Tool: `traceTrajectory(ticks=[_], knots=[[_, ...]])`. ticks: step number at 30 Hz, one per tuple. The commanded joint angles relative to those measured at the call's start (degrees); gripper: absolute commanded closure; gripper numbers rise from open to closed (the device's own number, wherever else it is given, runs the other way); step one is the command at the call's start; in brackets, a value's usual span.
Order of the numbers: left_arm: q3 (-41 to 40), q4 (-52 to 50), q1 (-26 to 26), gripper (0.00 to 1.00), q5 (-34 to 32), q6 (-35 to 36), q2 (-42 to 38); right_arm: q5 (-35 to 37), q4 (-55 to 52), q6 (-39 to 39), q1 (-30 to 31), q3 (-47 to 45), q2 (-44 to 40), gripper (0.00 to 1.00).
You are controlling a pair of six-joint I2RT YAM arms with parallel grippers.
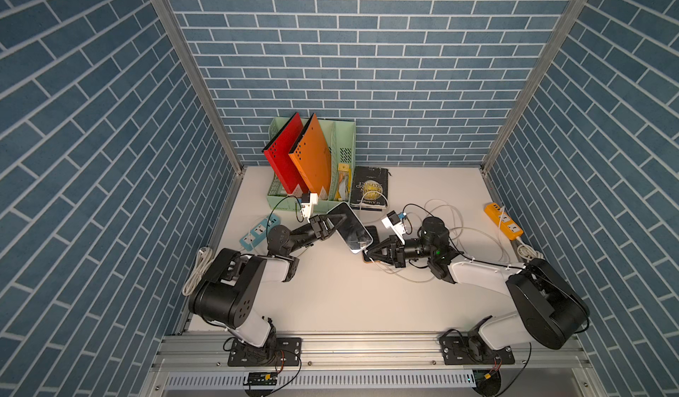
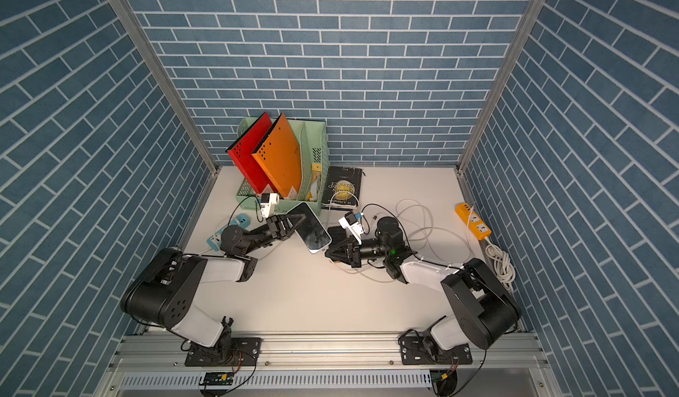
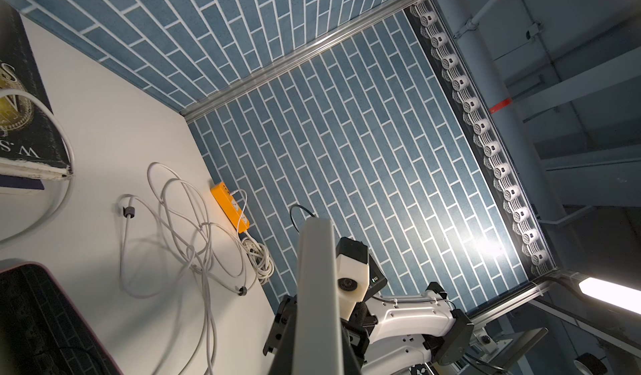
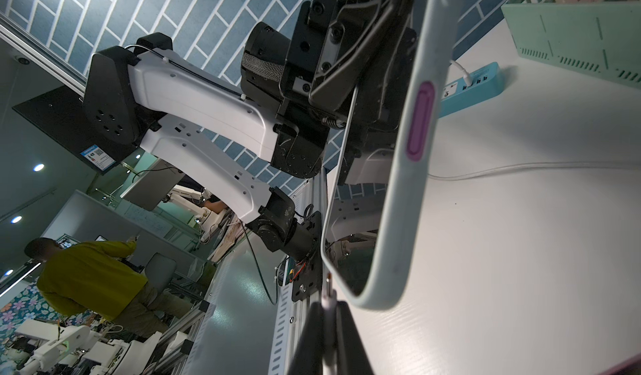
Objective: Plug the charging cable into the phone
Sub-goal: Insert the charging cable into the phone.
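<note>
surface (image 1: 330,296): white. Everything you need sits toward its far half.
file rack (image 1: 345,145): mint green, against the back wall, with a red and an orange folder leaning in it.
book (image 1: 369,187): dark cover, flat on the surface just beside the rack.
phone (image 1: 349,226): raised off the surface and tilted, in front of the rack and book, screen toward the top views. It has a pale case with a purple side button (image 4: 419,120). Its lower end points at your right hand.
left hand (image 1: 332,222): closed on the phone's upper end, one finger across the glass. In the right wrist view the fingers (image 4: 350,68) clamp it front and back.
right hand (image 1: 373,253): closed on the plug, tips aimed at the phone's lower end and just beside it.
second handset (image 1: 374,230): dark, flat on the surface, partly under the raised phone.
orange power strip (image 1: 503,220): at the surface's right edge, well apart from both of your hands.
blue power strip (image 1: 255,233): at the left edge, behind your left arm.
charging cable (image 1: 415,279): white, loose loops on the surface around your right arm.
plug (image 4: 328,295): pinched between the right hand's fingers, tip just beside the phone's bottom corner. You can't tell from any view whether it touches the phone.
</note>
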Motion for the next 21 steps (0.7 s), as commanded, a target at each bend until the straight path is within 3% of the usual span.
traceTrajectory(ticks=[1,21], knots=[[1.6,17.1,0.2,1.00,0.8,-0.2,-0.1,-0.5,1.2,1.3,0.2,1.2,0.8,1.00],[1.7,17.1,0.1,1.00,2.8,0.3,0.3,0.4,-0.4,1.4,-0.7,2.9,1.0,1.00]])
